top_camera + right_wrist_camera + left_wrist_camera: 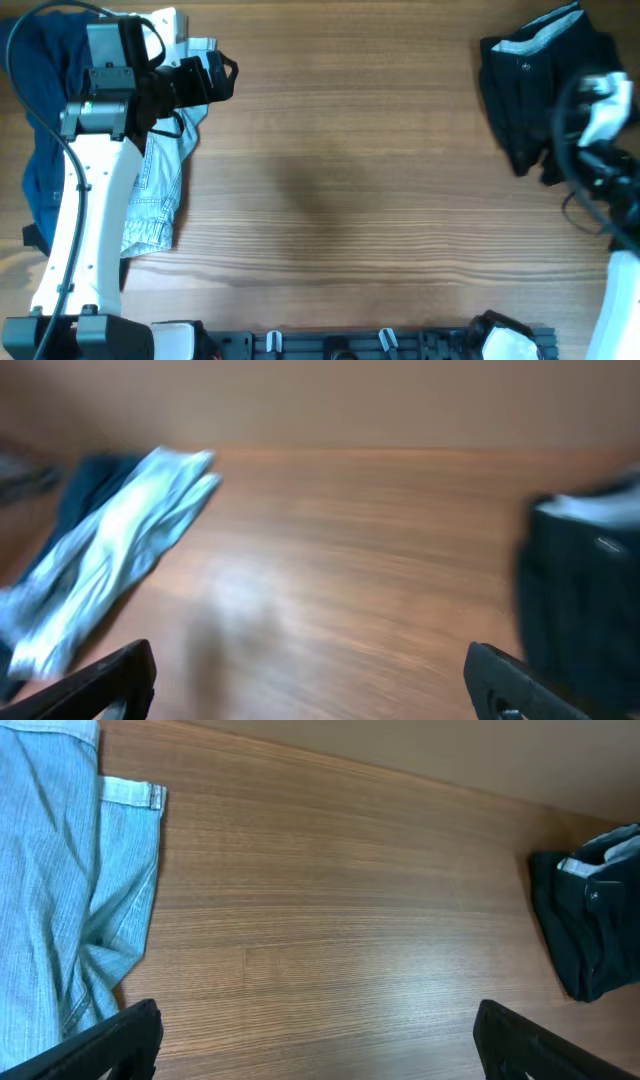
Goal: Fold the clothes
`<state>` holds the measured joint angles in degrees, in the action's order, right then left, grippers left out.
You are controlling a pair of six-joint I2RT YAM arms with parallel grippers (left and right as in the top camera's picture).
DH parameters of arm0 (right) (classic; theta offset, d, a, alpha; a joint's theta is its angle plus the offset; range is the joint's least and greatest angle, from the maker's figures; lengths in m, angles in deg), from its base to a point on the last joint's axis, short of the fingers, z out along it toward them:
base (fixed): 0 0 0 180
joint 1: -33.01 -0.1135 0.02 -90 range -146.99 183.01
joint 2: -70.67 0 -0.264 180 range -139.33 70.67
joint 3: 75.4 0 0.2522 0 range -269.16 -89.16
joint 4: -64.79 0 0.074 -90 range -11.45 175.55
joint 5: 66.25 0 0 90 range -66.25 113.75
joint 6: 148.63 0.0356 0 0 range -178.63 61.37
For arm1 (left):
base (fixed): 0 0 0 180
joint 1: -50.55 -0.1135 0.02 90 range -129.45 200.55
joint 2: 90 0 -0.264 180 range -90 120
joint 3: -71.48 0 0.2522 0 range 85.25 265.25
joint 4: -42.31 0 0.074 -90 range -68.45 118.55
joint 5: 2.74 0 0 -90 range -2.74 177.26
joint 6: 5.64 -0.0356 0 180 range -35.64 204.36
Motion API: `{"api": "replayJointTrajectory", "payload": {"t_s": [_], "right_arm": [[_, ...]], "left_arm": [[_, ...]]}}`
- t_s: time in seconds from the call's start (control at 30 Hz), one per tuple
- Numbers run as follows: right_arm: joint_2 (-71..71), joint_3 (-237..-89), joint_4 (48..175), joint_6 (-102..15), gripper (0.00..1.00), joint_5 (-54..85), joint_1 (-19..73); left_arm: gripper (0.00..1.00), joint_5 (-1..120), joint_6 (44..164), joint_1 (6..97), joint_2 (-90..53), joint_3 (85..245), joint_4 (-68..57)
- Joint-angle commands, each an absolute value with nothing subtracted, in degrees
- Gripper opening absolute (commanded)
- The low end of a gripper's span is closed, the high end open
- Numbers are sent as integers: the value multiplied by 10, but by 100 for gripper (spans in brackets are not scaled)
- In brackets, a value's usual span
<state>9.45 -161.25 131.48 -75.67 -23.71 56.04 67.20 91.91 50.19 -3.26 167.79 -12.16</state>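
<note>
Left gripper [318, 1042] spread wide, nothing held, over the table [350, 920] beside the jeans [60, 890]. Right gripper [312, 682] also wide and empty, view blurred. Black shorts [530, 90] lying far right. Navy garment [45, 130] touching the jeans, far left.
</note>
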Motion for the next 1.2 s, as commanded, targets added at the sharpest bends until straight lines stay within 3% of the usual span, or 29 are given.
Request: {"api": "replayJointTrajectory", "payload": {"t_s": [0.0,0.17,0.3,0.5,0.57,0.63,0.7,0.83,1.17], "right_arm": [[134,-1611,1308,-774,100,-252,480],[134,-1611,1294,-452,100,-252,420],[116,-1611,1307,-496,100,-147,421],[206,-1570,1218,-859,100,-133,420],[287,-1479,1152,-820,100,-99,420],[395,-1335,1047,-707,100,-36,420],[496,-1183,947,-699,100,-32,420],[599,-1000,862,-655,100,-32,420],[665,-914,815,-647,100,-5,420]], "left_arm": [[100,663,907,505,-30,1678,-120],[100,663,907,505,-30,1678,-120],[100,663,907,505,-30,1678,-120],[100,663,907,505,-30,1678,-120],[100,663,907,505,-30,1678,-120],[100,663,907,505,-30,1678,-120],[100,663,907,505,-30,1678,-120],[100,663,907,505,-30,1678,-120],[100,663,907,505,-30,1678,-120]]}}
